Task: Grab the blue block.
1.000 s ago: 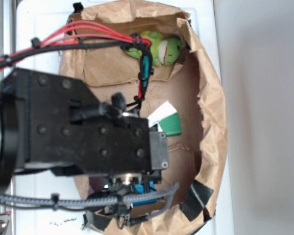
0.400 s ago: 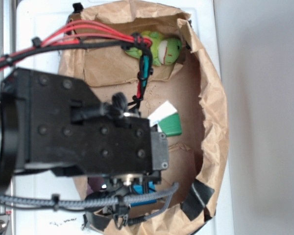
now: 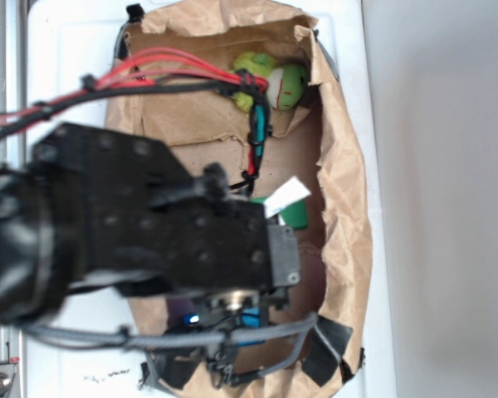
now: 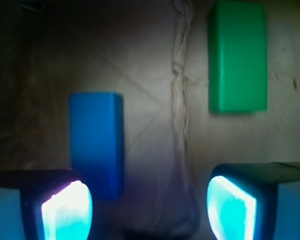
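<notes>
Wrist: blue block [image 4: 96, 145], green block [image 4: 238, 56] on creased brown paper [image 4: 155, 125].

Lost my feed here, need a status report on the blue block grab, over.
Gripper open, empty, above the bag floor. Blue block free, upright in wrist view, lower end by one finger, off-centre in the jaws. Green block well apart. Nothing in the way.

Blue block [image 4: 96, 142] upright near left finger [image 4: 65, 212], green block [image 4: 238, 56] upper right, tool [image 4: 150, 210] spread
</notes>
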`<state>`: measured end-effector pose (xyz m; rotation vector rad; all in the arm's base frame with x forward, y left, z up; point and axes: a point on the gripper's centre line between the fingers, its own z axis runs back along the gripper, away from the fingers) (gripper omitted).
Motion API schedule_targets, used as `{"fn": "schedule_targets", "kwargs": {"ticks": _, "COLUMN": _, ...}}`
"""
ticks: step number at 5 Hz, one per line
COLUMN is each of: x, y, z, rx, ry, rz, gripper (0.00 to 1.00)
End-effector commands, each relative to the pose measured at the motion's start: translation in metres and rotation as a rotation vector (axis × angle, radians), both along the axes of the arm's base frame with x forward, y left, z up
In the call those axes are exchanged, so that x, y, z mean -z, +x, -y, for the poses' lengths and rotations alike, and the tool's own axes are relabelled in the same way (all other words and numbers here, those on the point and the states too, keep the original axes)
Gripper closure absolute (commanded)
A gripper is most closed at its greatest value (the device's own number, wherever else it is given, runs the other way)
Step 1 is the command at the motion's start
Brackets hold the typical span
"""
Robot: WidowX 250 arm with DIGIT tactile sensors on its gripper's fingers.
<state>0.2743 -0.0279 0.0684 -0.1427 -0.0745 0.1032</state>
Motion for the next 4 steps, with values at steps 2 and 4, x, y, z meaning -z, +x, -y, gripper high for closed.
{"fn": "schedule_targets", "kwargs": {"ticks": 2, "x": -0.011, "y": 0.027, "z": -0.023, "rx": -0.054, "ry": 0.001, "rz": -0.022, "gripper": 0.00}}
{"fn": "schedule_targets", "kwargs": {"ticks": 4, "x": -0.003, "y": 0.018, "z": -0.008, "rx": -0.034, "ry": -0.023, "rz": -0.019, "gripper": 0.00}}
